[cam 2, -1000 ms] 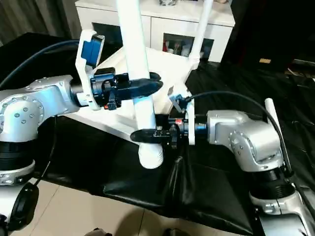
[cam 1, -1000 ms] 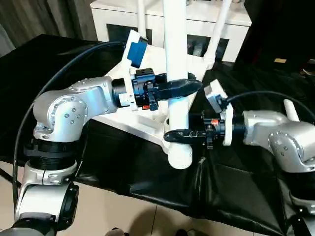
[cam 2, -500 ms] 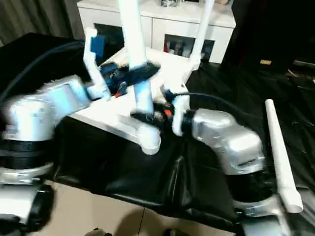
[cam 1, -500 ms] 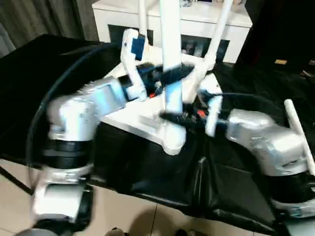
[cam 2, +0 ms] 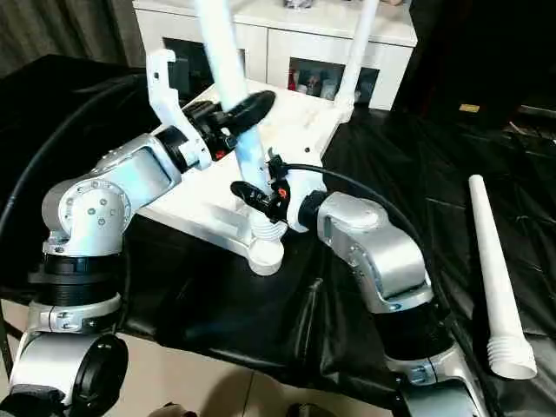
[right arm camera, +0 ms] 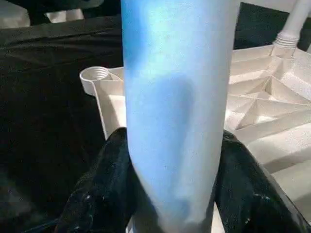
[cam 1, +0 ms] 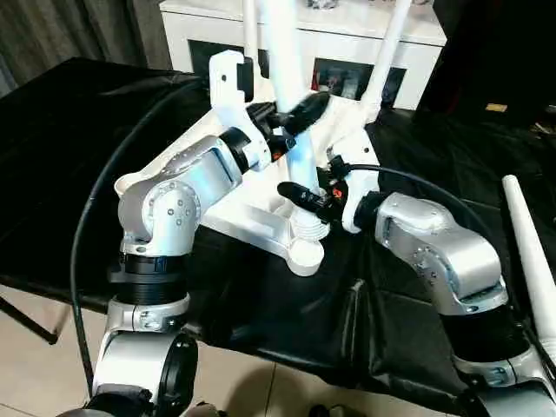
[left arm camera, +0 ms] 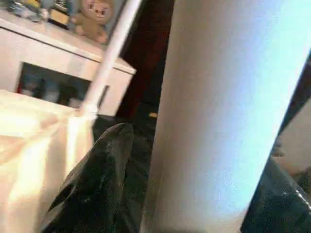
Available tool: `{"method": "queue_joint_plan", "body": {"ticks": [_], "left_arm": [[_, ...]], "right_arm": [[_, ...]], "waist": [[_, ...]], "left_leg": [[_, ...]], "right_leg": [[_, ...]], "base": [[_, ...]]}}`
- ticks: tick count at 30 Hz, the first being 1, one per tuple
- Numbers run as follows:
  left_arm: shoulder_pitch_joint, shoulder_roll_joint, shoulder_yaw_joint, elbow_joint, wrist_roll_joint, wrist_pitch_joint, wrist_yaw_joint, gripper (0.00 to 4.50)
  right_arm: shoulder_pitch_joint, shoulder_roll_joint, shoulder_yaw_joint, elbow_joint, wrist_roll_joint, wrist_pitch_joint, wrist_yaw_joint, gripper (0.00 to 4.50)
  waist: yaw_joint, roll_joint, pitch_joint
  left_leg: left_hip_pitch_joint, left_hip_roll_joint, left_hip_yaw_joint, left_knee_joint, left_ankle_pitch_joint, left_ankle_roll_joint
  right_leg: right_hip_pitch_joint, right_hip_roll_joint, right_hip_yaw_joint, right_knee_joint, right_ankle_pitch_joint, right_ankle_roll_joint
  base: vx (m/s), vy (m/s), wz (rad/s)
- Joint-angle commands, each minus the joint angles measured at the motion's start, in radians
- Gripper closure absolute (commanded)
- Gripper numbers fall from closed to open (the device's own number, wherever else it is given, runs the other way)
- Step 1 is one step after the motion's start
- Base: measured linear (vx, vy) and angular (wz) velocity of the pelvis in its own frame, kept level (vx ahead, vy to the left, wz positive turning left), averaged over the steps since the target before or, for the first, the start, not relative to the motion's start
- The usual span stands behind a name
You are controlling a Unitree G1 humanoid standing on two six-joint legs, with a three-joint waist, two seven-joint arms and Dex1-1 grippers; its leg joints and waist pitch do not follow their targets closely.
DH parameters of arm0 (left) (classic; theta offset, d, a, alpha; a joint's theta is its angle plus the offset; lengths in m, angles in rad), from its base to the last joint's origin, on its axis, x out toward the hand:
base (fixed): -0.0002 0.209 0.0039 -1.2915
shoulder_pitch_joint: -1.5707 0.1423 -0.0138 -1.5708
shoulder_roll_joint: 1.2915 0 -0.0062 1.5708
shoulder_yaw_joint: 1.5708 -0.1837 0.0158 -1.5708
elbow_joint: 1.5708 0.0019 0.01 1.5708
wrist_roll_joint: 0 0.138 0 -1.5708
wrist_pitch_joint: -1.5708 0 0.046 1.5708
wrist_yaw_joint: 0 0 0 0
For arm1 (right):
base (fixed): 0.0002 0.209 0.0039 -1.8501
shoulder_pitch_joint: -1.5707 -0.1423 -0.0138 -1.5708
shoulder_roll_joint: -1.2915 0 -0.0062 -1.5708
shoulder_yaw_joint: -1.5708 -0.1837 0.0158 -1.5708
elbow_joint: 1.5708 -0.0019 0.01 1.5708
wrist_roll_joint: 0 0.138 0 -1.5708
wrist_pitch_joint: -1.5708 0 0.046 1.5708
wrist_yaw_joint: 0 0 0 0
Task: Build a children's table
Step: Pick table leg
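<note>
So the step here looks like seating a leg (cam 1: 291, 95) into the near corner socket (cam 2: 267, 250) of the upside-down tabletop (cam 1: 252, 204), and both arms are on that one leg. The right gripper (cam 1: 306, 198) is clenched around the leg low down, just above the threaded end, which sits right over the socket, with a black finger (right arm camera: 104, 194) pressed to each side of the shaft in its wrist view. The left gripper (cam 1: 293, 117) is higher up the same leg, and its jaws look like they straddle the shaft loosely rather than squeeze it; there's a dark gap beside the one finger (left arm camera: 95, 187) I can see clearly. If I were doing this I'd keep the leg dead upright over the socket, let the lower grip do the turning and use the upper one only as a guide, so the threads don't cross. Further off from the grippers, two legs already stand in the far corners, a thin one (cam 1: 389, 52) being the easiest to spot, and a spare leg (cam 2: 495, 278) lies on the black cloth (cam 1: 78, 130) well out beyond the right arm. Hard to judge: whether the threads have actually bitten, though the joint shows below the right gripper. The leg's top is cut off by the frame.
</note>
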Motion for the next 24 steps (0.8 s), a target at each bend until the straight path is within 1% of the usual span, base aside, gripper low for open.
{"method": "queue_joint_plan", "body": {"ticks": [1,3,4,5,7,8,9,10,11,12,13,14,15,16,17,18,19,20,21,24], "left_arm": [[0.004,0.019,0.005,0.017,0.034,-0.011,0.020,1.89],[0.005,0.025,0.000,0.018,0.039,-0.014,0.022,2.25],[0.005,0.027,-0.001,0.017,0.035,-0.010,0.018,2.31],[0.005,0.027,-0.001,0.017,0.035,-0.010,0.018,2.31],[0.005,0.035,-0.003,0.011,0.033,0.003,0.012,2.39],[0.005,0.035,-0.003,0.011,0.033,0.003,0.012,2.54],[0.003,0.037,0.002,0.009,0.028,0.014,0.014,2.62],[0.002,0.037,0.003,0.008,0.027,0.016,0.013,2.64],[-0.001,0.044,0.005,0.004,0.017,0.032,0.005,2.66],[-0.005,0.052,0.007,-0.002,0.001,0.060,-0.006,2.68],[-0.009,0.068,0.002,-0.011,-0.021,0.098,-0.031,2.70],[-0.011,0.077,-0.003,-0.017,-0.033,0.118,-0.045,2.70],[-0.014,0.085,-0.006,-0.020,-0.043,0.138,-0.056,2.70],[-0.014,0.085,-0.006,-0.020,-0.043,0.138,-0.056,2.70],[-0.018,0.094,-0.012,-0.025,-0.057,0.156,-0.074,2.70],[-0.022,0.100,-0.015,-0.026,-0.064,0.165,-0.085,2.70],[-0.022,0.100,-0.015,-0.026,-0.064,0.165,-0.085,2.70],[-0.033,0.115,-0.027,-0.027,-0.075,0.175,-0.116,2.70],[-0.034,0.117,-0.029,-0.028,-0.075,0.177,-0.119,2.70],[-0.043,0.136,-0.052,-0.033,-0.073,0.179,-0.155,2.70]], "right_arm": [[-0.030,-0.003,-0.031,0.005,-0.001,-0.014,-0.021,2.66],[-0.035,-0.003,-0.035,0.010,-0.002,-0.016,-0.026,2.66],[-0.038,-0.001,-0.037,0.013,-0.002,-0.015,-0.028,2.66],[-0.038,-0.001,-0.037,0.013,-0.002,-0.015,-0.028,2.66],[-0.044,0.002,-0.043,0.019,-0.007,-0.021,-0.036,2.66],[-0.044,0.002,-0.043,0.019,-0.007,-0.021,-0.036,2.66],[-0.049,0.011,-0.057,0.024,0.001,-0.028,-0.039,2.66],[-0.050,0.012,-0.060,0.024,0.004,-0.026,-0.037,2.31],[-0.056,0.022,-0.085,0.025,0.035,-0.016,-0.025,2.10],[-0.065,0.028,-0.113,0.028,0.074,0.005,-0.005,1.96],[-0.075,0.017,-0.137,0.025,0.123,0.039,0.037,1.96],[-0.080,0.008,-0.147,0.022,0.148,0.058,0.060,1.74],[-0.087,-0.013,-0.151,0.022,0.173,0.091,0.092,1.74],[-0.087,-0.013,-0.151,0.022,0.173,0.091,0.092,1.61],[-0.092,-0.050,-0.138,0.017,0.186,0.120,0.139,1.55],[-0.094,-0.087,-0.122,0.013,0.195,0.148,0.183,1.46],[-0.094,-0.087,-0.122,0.013,0.195,0.148,0.183,1.46],[-0.087,-0.158,-0.090,-0.002,0.203,0.175,0.265,1.42],[-0.085,-0.165,-0.086,-0.004,0.204,0.177,0.273,1.42],[-0.070,-0.212,-0.064,-0.019,0.208,0.188,0.324,1.42]], "waist": [[0.001,-0.001,-0.090],[0.001,-0.002,-0.090],[0.001,-0.001,-0.089],[0.000,-0.004,-0.090],[0.001,-0.003,-0.089],[0.000,-0.003,-0.088],[0.000,-0.006,-0.089],[0.000,-0.004,-0.088],[-0.001,-0.006,-0.088],[0.000,-0.005,-0.089],[-0.002,-0.006,-0.089],[0.001,-0.005,-0.089],[0.000,-0.004,-0.088],[0.001,-0.004,-0.088],[0.000,-0.005,-0.088],[0.008,-0.005,-0.090],[0.010,-0.004,-0.089],[0.008,-0.008,-0.089],[0.012,-0.007,-0.090],[0.013,-0.010,-0.091]], "left_leg": [[0.001,0.006,0.001,-0.075,-0.117,0.020],[0.003,0.008,0.001,-0.075,-0.121,0.017],[0.003,0.008,0.001,-0.075,-0.122,0.016],[0.003,0.007,0.002,-0.075,-0.124,0.016],[0.003,0.007,0.002,-0.075,-0.132,0.014],[0.002,0.006,0.002,-0.075,-0.134,0.014],[0.002,0.007,0.002,-0.075,-0.133,0.013],[0.003,0.006,0.002,-0.075,-0.132,0.013],[0.002,0.006,0.002,-0.075,-0.133,0.014],[0.004,0.007,0.002,-0.075,-0.133,0.014],[0.005,0.006,0.003,-0.075,-0.138,0.017],[0.006,0.006,0.002,-0.074,-0.138,0.022],[0.005,0.007,0.002,-0.075,-0.133,0.024],[0.004,0.007,0.001,-0.075,-0.127,0.024],[0.004,0.007,0.003,-0.074,-0.125,0.024],[0.009,0.006,0.004,-0.072,-0.112,0.027],[0.009,0.008,0.005,-0.072,-0.110,0.028],[0.006,0.007,0.005,-0.072,-0.110,0.029],[0.005,0.008,0.004,-0.072,-0.103,0.030],[0.002,0.008,0.004,-0.071,-0.099,0.031]], "right_leg": [[0.078,-0.038,0.044,-0.069,-0.309,-0.094],[0.077,-0.039,0.045,-0.067,-0.308,-0.099],[0.077,-0.039,0.045,-0.068,-0.310,-0.100],[0.077,-0.039,0.045,-0.068,-0.312,-0.100],[0.077,-0.040,0.045,-0.070,-0.329,-0.098],[0.077,-0.039,0.045,-0.071,-0.335,-0.092],[0.077,-0.039,0.045,-0.070,-0.337,-0.090],[0.076,-0.040,0.045,-0.071,-0.338,-0.089],[0.076,-0.039,0.045,-0.071,-0.342,-0.087],[0.075,-0.041,0.045,-0.070,-0.343,-0.087],[0.076,-0.039,0.045,-0.067,-0.339,-0.091],[0.076,-0.038,0.045,-0.065,-0.332,-0.091],[0.075,-0.036,0.045,-0.066,-0.325,-0.096],[0.078,-0.037,0.044,-0.065,-0.321,-0.097],[0.076,-0.037,0.045,-0.066,-0.321,-0.097],[0.077,-0.037,0.047,-0.065,-0.310,-0.104],[0.074,-0.038,0.049,-0.065,-0.305,-0.109],[0.077,-0.037,0.048,-0.064,-0.303,-0.117],[0.080,-0.039,0.049,-0.062,-0.295,-0.118],[0.081,-0.041,0.049,-0.063,-0.305,-0.118]], "base": [[0.000,0.000,0.00],[0.000,0.000,0.00],[0.000,0.000,0.00],[0.000,0.000,0.00],[0.000,0.000,0.00],[0.000,0.000,0.00],[0.000,0.000,0.00],[0.000,0.000,0.00],[0.000,0.000,0.00],[0.000,0.000,0.00],[0.000,0.000,0.00],[0.000,0.000,0.00],[0.000,0.000,0.00],[0.000,0.000,0.00],[0.000,0.000,0.00],[0.000,0.000,0.00],[0.000,0.000,0.00],[0.000,0.000,0.00],[0.000,0.000,0.00],[0.000,0.000,0.00]]}}
